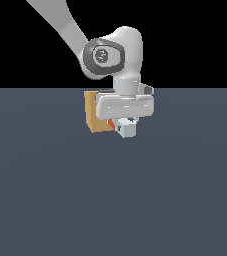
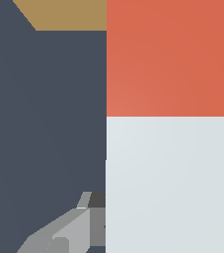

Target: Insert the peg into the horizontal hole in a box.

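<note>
The orange-tan box (image 1: 96, 114) stands on the dark floor, partly hidden behind my gripper (image 1: 122, 123). The gripper is shut on the peg (image 1: 125, 128), held level just above the floor. The peg's pale grey end faces the camera in the exterior view, and a bit of its red-orange end (image 1: 112, 124) shows next to the box. In the wrist view the peg (image 2: 167, 183) fills the right half of the picture, its red-orange end (image 2: 167, 59) pointing at the box's edge (image 2: 64, 15). One finger (image 2: 64, 232) shows beside the peg. The hole is hidden.
The dark grey-blue floor (image 1: 113, 200) spreads around the box. My arm's wrist (image 1: 112, 55) hangs above the box and peg.
</note>
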Robot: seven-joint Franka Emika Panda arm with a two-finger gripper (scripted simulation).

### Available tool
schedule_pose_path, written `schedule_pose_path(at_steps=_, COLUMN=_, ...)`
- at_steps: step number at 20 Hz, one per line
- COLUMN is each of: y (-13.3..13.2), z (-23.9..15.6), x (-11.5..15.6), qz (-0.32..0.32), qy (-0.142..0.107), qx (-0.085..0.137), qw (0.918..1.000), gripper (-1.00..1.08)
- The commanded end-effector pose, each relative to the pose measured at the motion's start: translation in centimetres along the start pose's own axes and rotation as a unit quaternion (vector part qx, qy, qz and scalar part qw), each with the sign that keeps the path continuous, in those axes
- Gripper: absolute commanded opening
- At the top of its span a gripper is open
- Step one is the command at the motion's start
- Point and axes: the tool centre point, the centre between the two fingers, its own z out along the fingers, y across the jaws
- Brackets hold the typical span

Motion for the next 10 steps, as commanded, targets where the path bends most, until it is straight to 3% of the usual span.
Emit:
schedule_pose_path(at_steps=1, y=0.1, z=-0.2, x=1.0, qz=-0.001, qy=0.0, qx=-0.002, qw=1.0, gripper=-1.0)
schedule_pose_path(at_steps=10, y=0.1, z=-0.4, x=7.7, qz=-0.001, qy=0.0, qx=-0.004, qw=1.0, gripper=-1.0)
